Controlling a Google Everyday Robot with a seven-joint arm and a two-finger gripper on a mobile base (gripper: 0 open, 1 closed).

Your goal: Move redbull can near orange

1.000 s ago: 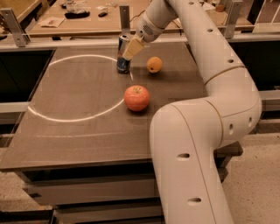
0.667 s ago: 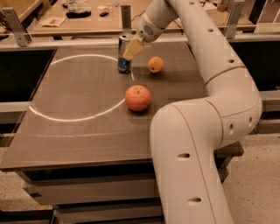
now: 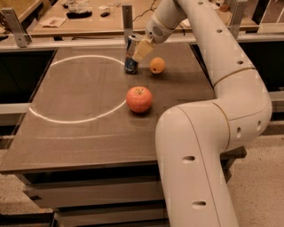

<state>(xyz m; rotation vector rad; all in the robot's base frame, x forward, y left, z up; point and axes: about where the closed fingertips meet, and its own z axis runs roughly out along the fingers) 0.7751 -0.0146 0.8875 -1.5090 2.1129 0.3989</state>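
Note:
The redbull can (image 3: 130,60), silver with a blue lower band, stands upright at the back of the table. My gripper (image 3: 139,48) reaches down from the upper right and is shut on the can's upper part, with one beige finger (image 3: 142,48) across its right side. The orange (image 3: 157,65) lies just right of the can, a small gap between them.
A red apple (image 3: 139,99) with a stem dimple lies in front of the can, nearer mid-table. My white arm (image 3: 222,66) curves over the right side of the brown table (image 3: 80,115). A second bench with clutter (image 3: 80,11) stands behind.
The gripper and the can have shifted a little to the right, closer to the orange. The orange and the apple have not moved.

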